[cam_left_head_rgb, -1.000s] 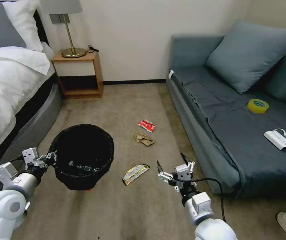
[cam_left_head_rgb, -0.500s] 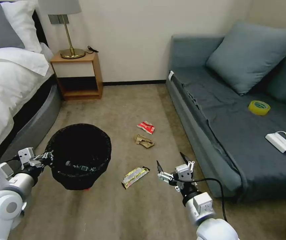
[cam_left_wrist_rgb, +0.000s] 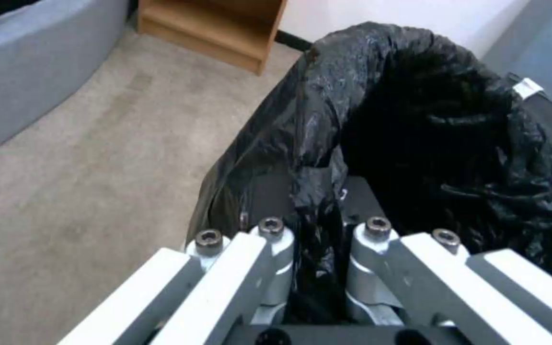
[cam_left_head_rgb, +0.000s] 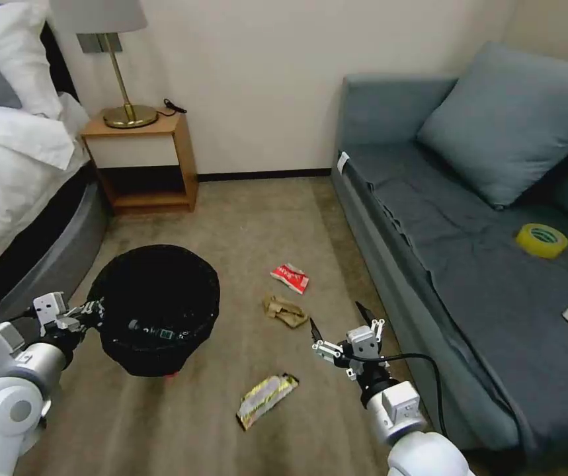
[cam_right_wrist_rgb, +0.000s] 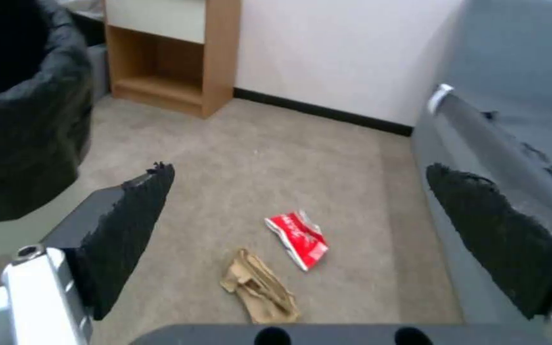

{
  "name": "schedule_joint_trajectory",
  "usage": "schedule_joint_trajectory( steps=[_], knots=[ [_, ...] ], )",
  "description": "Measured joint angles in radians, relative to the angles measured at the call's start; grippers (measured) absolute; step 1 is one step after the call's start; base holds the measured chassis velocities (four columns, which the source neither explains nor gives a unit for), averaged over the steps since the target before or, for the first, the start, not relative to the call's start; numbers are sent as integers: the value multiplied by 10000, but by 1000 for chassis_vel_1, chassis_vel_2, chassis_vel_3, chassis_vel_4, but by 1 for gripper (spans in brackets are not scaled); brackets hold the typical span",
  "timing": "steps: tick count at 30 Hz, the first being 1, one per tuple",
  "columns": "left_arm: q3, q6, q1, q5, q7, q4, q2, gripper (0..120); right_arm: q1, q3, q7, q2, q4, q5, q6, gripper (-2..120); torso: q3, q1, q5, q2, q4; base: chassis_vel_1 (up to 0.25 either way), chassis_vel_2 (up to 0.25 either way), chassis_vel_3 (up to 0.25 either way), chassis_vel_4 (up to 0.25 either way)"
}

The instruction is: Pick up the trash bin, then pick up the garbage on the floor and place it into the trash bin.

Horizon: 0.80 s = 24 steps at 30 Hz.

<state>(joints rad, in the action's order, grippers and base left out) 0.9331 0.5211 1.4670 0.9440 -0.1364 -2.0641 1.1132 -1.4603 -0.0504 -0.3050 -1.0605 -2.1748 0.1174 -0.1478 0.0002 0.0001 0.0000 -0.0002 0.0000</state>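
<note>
The left tool clamps the trash bin rim; the right tool, spread wide (nearer arm), faces crumpled brown paper on the floor, just ahead-left.

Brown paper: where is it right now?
Head view: the brown paper lies on the carpet at centre, just nearer than the red packet, ahead and left of the open right gripper.

Glossy crinkled plastic bin liner
</note>
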Motion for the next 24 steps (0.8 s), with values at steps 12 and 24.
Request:
schedule_joint_trajectory(
  steps=[12, 24],
  knots=[
    [-47, -6, 107, -419, 494, -17, -131, 6, 2209, 3022, -609, 1150, 1749, 3503, -1269, 100, -2, -1, 0, 1, 0, -19, 13, 15, -12],
    [-297, -292, 25, -690, 919, 142, 9, 6, 6258, 6608, -146, 1075, 4369, 7726, -2993, 100, -2, 0, -1, 0, 1, 0, 0, 0, 0]
  ],
)
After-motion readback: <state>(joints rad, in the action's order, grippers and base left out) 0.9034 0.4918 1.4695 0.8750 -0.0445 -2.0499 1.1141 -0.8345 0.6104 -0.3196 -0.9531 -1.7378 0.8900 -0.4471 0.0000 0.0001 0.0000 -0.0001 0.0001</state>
